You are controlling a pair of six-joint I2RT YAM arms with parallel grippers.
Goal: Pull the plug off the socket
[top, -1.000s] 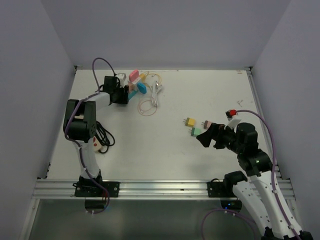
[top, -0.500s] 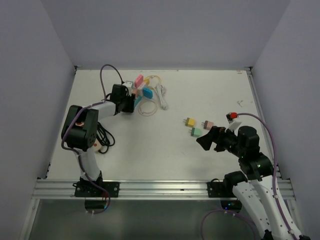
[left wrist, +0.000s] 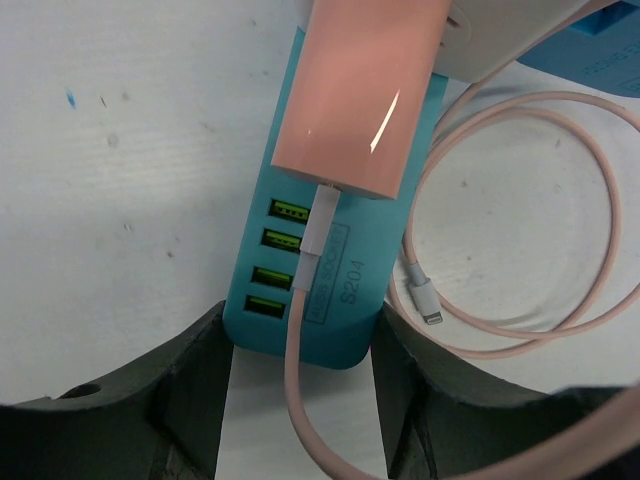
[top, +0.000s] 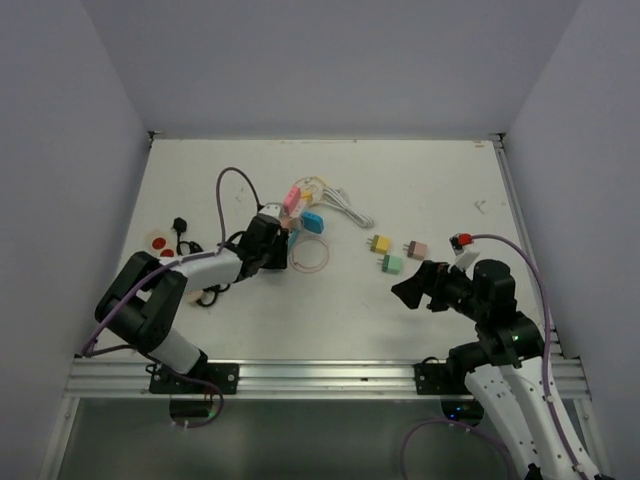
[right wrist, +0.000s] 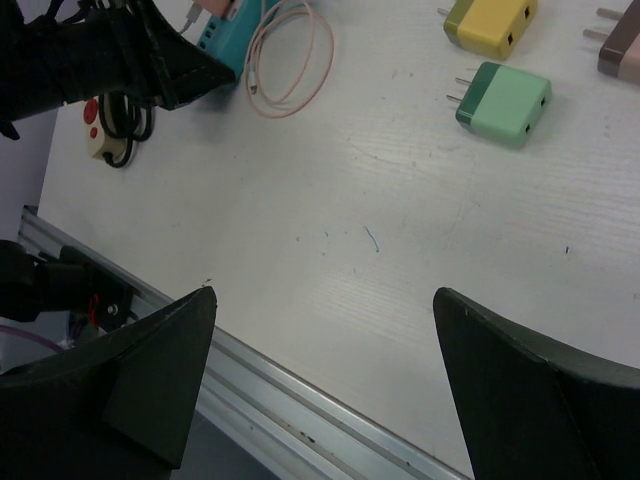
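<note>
A teal socket strip point(left wrist: 320, 260) with USB ports lies on the white table. A pink plug point(left wrist: 365, 95) sits in it, with a thin pink cable point(left wrist: 520, 230) running from the plug's end. My left gripper point(left wrist: 300, 350) is shut on the near end of the strip, one finger on each side. In the top view the left gripper point(top: 268, 245) holds the strip point(top: 284, 236), with the pink plug point(top: 294, 197) and a blue plug point(top: 312, 222) beyond it. My right gripper point(top: 410, 288) is open and empty, to the right of the strip and apart from it, above bare table point(right wrist: 325, 340).
Three loose plugs lie right of centre: yellow point(top: 379, 244), brown-pink point(top: 417, 249), green point(top: 392, 264). A white cable point(top: 345, 207) trails behind the strip. A pink cable coil point(top: 310, 255) lies beside it. A red-and-white power strip and black cord point(top: 205, 290) lie at the left.
My left gripper has dragged the socket strip and its plugs from the back left toward the near middle. My right gripper has drawn back a little toward the near edge.
</note>
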